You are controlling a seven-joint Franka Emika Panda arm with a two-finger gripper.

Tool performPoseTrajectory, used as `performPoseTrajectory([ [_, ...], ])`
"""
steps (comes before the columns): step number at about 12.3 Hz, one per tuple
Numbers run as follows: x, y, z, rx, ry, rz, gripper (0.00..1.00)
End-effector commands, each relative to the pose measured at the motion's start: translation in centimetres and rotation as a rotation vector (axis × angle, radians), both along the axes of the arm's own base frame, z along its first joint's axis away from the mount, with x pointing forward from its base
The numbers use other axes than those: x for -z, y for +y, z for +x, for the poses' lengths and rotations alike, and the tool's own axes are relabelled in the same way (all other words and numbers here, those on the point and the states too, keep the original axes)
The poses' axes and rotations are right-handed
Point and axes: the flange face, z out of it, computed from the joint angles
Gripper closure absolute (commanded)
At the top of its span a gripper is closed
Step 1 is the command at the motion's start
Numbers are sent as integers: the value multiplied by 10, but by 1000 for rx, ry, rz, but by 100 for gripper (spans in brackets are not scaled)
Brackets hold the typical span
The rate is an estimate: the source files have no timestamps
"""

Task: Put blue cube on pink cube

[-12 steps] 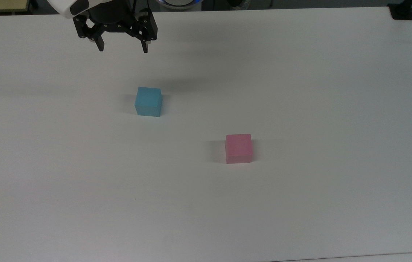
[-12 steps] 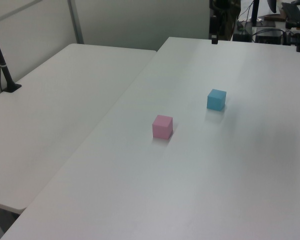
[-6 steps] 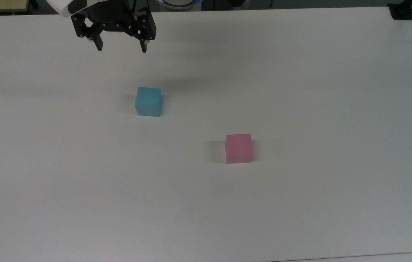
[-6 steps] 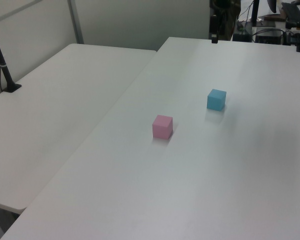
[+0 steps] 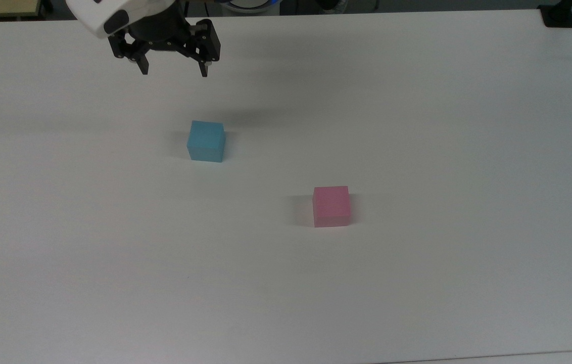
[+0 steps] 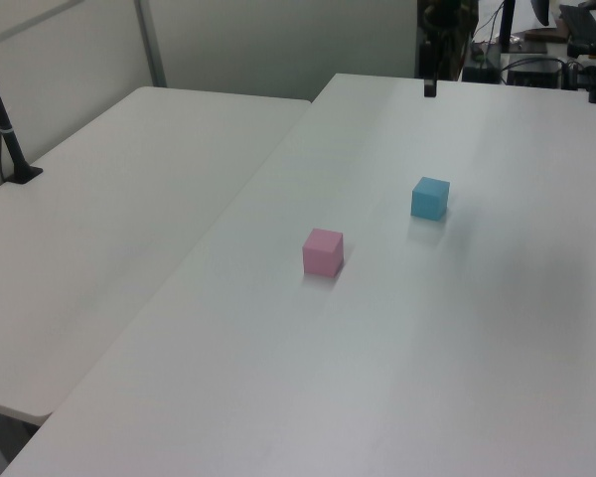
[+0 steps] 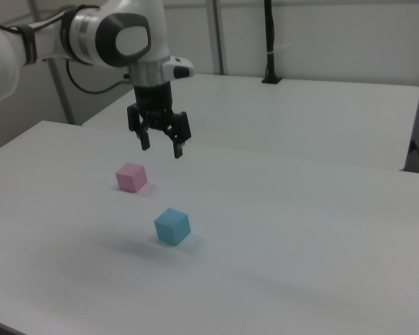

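Observation:
The blue cube (image 5: 206,141) (image 6: 430,198) (image 7: 172,226) rests on the white table. The pink cube (image 5: 332,206) (image 6: 323,251) (image 7: 131,177) stands apart from it, lower right of it in the top view. My gripper (image 5: 174,72) (image 7: 162,149) hangs open in the air near the top view's upper left, above and up-left of the blue cube, with nothing between its fingers. In the right view it floats well above the table, over the space between the two cubes. A dark fingertip (image 6: 429,87) pokes in at the top of the left view.
A second white table (image 6: 129,199) adjoins along a seam in the left view. A black post base (image 5: 558,15) sits at the top view's upper right corner. A black pole (image 6: 5,129) stands on the neighbouring table.
The gripper has shifted slightly toward the top view's right and bottom, coming a little lower, still open. Both cubes stay where they were.

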Motion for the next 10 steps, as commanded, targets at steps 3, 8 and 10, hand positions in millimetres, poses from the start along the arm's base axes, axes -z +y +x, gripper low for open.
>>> performPoseTrajectory([
  [3, 94, 25, -10, -5, 19, -125, 0],
  [8, 165, 28, -18, -10, 9, -166, 0],
  [10, 187, 36, -13, -1, 11, -173, 0],
])
